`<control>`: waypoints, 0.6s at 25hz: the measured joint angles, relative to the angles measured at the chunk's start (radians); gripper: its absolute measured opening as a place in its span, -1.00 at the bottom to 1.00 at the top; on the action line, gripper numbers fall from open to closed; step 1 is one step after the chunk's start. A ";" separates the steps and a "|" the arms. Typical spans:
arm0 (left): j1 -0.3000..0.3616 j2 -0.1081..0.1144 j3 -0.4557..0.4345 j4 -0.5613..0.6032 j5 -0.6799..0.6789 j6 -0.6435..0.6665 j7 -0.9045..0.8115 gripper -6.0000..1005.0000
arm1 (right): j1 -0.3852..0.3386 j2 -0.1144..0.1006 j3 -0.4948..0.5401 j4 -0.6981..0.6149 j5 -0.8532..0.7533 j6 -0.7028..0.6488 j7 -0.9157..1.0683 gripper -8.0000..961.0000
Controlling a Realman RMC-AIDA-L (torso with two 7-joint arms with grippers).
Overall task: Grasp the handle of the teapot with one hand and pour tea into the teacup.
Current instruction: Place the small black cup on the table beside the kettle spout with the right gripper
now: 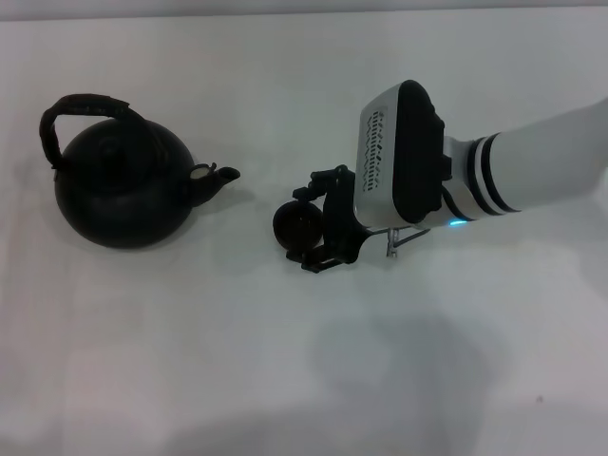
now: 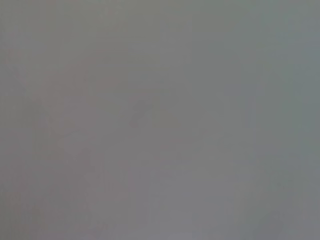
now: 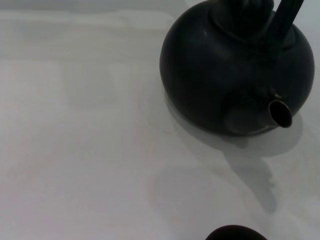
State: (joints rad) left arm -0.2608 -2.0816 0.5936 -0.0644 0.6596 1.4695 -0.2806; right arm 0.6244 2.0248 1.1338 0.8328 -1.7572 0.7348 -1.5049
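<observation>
head view: right gripper point(image 1: 306, 226) has its black fingers point(image 1: 328, 178) closed around the teacup point(image 1: 297, 225) on the white table point(image 1: 190, 361). teapot point(image 1: 123, 190) sits well apart beyond the fingertips, spout point(image 1: 217, 177) aimed at the cup, nothing between them (handle point(image 1: 81, 109) arched over the lid, untouched). left wrist view is blank grey, so left gripper isn't visible.

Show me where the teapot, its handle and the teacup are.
teapot point(image 1: 119, 195), head view, round black body.
handle point(image 1: 81, 104), head view, top of the arch.
teacup point(image 1: 298, 224), head view, dark inside, at the right claw.
</observation>
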 joint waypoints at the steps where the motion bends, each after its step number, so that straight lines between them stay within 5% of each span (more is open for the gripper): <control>1: 0.000 0.000 0.000 0.000 0.000 0.000 0.000 0.22 | 0.000 0.000 0.001 0.000 0.000 0.000 -0.001 0.55; 7: 0.000 0.000 0.000 -0.001 0.000 0.000 0.000 0.22 | 0.000 -0.001 0.003 0.000 0.006 0.004 -0.002 0.79; 15: 0.005 0.000 0.000 -0.004 0.000 0.000 0.000 0.22 | -0.001 -0.003 0.012 0.011 0.013 0.035 0.001 0.79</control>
State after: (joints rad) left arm -0.2560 -2.0815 0.5936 -0.0679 0.6596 1.4695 -0.2806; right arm 0.6232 2.0217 1.1463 0.8436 -1.7445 0.7700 -1.5044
